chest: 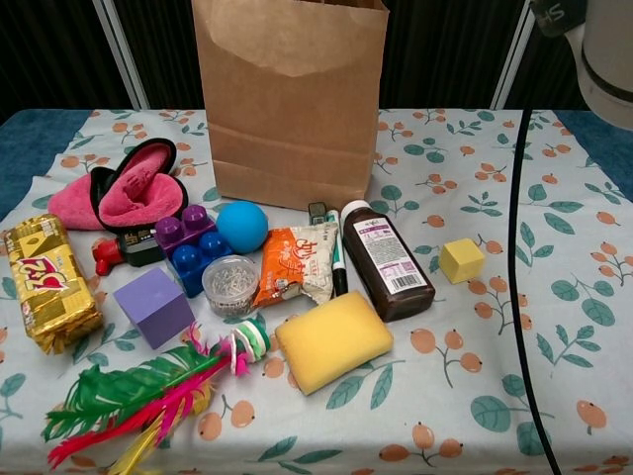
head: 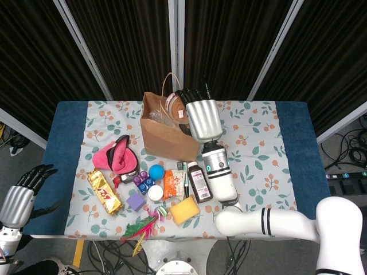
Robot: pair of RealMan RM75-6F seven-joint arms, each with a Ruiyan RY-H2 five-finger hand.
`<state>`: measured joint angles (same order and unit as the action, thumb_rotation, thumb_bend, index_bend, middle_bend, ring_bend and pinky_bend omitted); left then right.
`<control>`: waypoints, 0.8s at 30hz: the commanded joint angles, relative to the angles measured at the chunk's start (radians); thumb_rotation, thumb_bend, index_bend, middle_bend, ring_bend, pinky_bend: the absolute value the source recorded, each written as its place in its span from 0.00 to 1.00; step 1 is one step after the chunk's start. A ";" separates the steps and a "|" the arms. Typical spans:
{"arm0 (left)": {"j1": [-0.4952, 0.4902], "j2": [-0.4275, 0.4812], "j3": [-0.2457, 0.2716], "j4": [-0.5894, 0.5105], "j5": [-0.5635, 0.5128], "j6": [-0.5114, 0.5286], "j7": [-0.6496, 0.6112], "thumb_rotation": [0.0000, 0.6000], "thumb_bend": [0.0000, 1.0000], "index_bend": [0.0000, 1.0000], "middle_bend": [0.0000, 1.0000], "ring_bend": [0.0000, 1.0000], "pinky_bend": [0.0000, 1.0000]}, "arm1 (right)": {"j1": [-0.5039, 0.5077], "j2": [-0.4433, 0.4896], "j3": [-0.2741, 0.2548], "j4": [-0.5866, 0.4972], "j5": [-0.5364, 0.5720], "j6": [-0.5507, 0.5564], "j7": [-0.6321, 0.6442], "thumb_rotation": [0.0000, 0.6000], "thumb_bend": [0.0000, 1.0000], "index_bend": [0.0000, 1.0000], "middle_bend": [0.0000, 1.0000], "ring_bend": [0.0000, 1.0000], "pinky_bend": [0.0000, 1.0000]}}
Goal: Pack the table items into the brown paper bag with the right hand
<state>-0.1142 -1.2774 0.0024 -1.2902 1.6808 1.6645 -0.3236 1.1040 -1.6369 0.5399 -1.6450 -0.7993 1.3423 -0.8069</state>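
The right hand [head: 199,117] grasps a jar [head: 175,107] over the paper bag [head: 167,137]; the left hand [head: 22,196], released, hangs beside the bench [head: 287,154].

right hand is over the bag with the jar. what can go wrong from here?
1. The right hand holds the jar tilted over the brown paper bag, near the rim; released there, it could catch the edge or the handle and fall outside.
2. The bag stands unsupported and the left hand is off the table, so a nudge from the hand could tip it.
3. Something already lies inside the bag; the jar may land on it.
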 commanded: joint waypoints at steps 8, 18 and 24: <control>0.003 -0.003 0.004 0.006 0.000 0.000 -0.004 1.00 0.11 0.26 0.27 0.17 0.25 | -0.001 0.076 -0.007 -0.075 0.084 -0.081 0.005 1.00 0.07 0.11 0.12 0.00 0.00; 0.006 0.000 0.009 -0.004 0.008 0.006 0.004 1.00 0.11 0.26 0.27 0.17 0.25 | -0.045 0.159 -0.008 -0.183 0.099 -0.036 0.038 1.00 0.07 0.05 0.11 0.00 0.00; 0.002 0.003 0.008 -0.010 0.009 0.001 0.002 1.00 0.11 0.26 0.27 0.17 0.25 | -0.187 0.301 -0.112 -0.361 0.011 0.037 0.061 1.00 0.06 0.10 0.20 0.04 0.00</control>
<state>-0.1124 -1.2740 0.0106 -1.3004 1.6896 1.6658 -0.3215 0.9854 -1.4020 0.4845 -1.9310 -0.7577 1.3444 -0.7575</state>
